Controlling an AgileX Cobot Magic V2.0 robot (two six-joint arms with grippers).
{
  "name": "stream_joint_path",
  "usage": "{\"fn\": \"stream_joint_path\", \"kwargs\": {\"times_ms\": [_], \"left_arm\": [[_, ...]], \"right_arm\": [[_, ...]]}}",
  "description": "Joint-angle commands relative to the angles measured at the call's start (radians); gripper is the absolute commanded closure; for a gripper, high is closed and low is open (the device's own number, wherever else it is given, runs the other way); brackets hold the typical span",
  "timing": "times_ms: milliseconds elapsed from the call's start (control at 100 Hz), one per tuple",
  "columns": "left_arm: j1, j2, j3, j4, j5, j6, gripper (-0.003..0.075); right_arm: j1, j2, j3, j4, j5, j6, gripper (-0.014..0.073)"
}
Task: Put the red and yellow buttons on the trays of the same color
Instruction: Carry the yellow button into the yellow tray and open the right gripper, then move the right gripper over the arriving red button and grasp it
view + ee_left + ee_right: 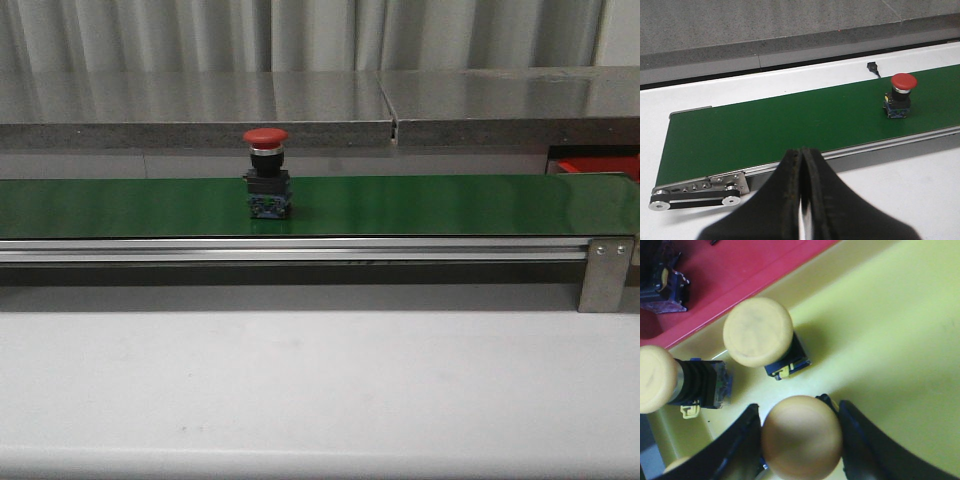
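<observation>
Red button (266,175) stands upright on the green conveyor belt (450,205), left of the belt's middle in the front view, its red cap on top of a dark body. A white surface (320,380) lies on the near side of the belt, and a red tray (600,166) shows at the far right behind the belt's end. The left hand (802,200) is clenched, fingers pressed together with nothing between them, over the white surface near the belt's left end, well apart from the red button. The right hand (801,440) is over the yellow tray (890,340), its fingers open around a yellow button's cap. Three more yellow buttons (758,332) are in that tray, one upright, another upright beside it.
</observation>
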Motion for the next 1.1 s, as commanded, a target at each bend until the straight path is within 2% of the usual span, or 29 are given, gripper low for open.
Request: {"fn": "stream_joint_path", "kwargs": {"times_ms": [0, 50, 400, 520, 740, 1090], "left_arm": [[-0.007, 0.002, -0.027, -0.028, -0.063, -0.002, 0.0741], [-0.007, 0.002, -0.027, -0.028, -0.063, -0.002, 0.0741], [-0.007, 0.002, -0.027, -0.028, -0.063, -0.002, 0.0741], [-0.007, 0.002, -0.027, -0.028, -0.063, -0.002, 0.0741], [-0.007, 0.002, -0.027, -0.028, -0.063, -0.002, 0.0741], [-0.007, 0.002, -0.027, -0.028, -0.063, -0.002, 0.0741]], "right_arm": [[-0.006, -0.037, -0.025, 0.012, -0.034, 0.000, 0.0113], [-0.006, -0.040, -0.025, 0.012, -0.034, -0.002, 0.0089], [-0.004, -0.176, -0.025, -0.005, -0.033, -0.035, 0.0090], [0.027, -0.244, -0.025, -0.010, -0.028, -0.070, 0.0092], [0.210, -0.309, -0.025, -0.023, -0.011, -0.175, 0.0151], [0.542, -0.313, -0.072, -0.037, 0.070, -0.302, 0.0151]]}}
